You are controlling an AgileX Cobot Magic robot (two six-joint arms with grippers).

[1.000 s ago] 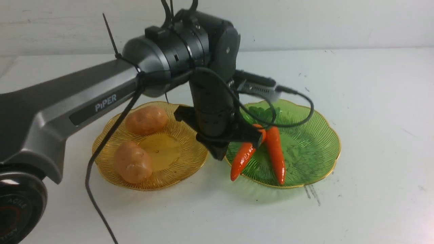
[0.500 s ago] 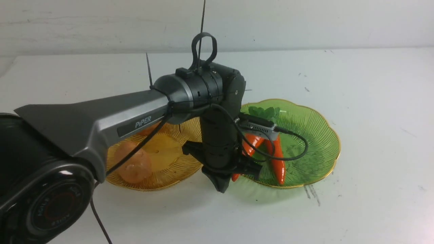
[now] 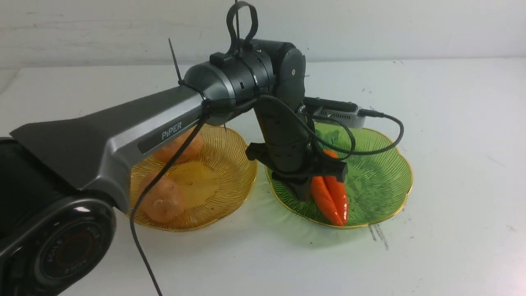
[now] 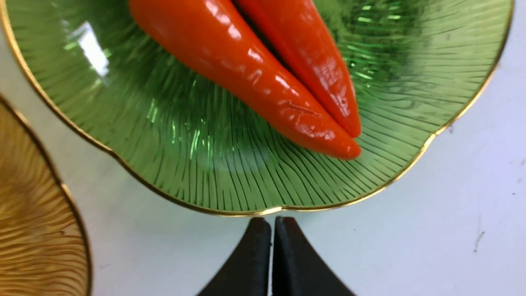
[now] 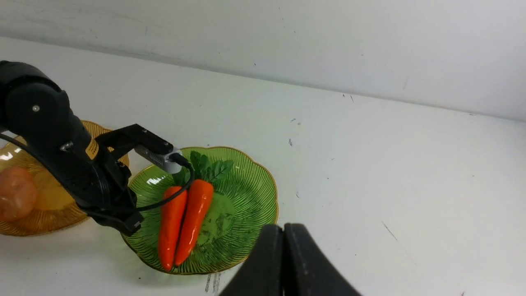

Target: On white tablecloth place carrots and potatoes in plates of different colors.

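Note:
Two orange carrots (image 3: 331,197) lie side by side inside the green plate (image 3: 378,181), their green tops toward the back. They also show in the left wrist view (image 4: 246,70) and the right wrist view (image 5: 183,220). Two potatoes lie in the amber plate (image 3: 230,172): one (image 3: 164,201) near the front, one (image 3: 183,146) partly hidden behind my left arm. My left gripper (image 3: 303,192) is shut and empty, its tips (image 4: 272,224) well above the tablecloth (image 3: 452,164) at the green plate's (image 4: 185,144) near-left rim. My right gripper (image 5: 283,230) is shut and empty, raised to the right of the green plate (image 5: 246,193).
The two plates stand close together mid-table; the amber plate's rim shows in the left wrist view (image 4: 49,205). My left arm (image 3: 144,127) and its cable (image 3: 378,139) hang over both plates. A pale wall (image 3: 370,24) runs behind the table.
The left carrot, whose tip hung over the green plate's rim, now lies inside against the other carrot. My left gripper dipped at the rim, then shifted right.

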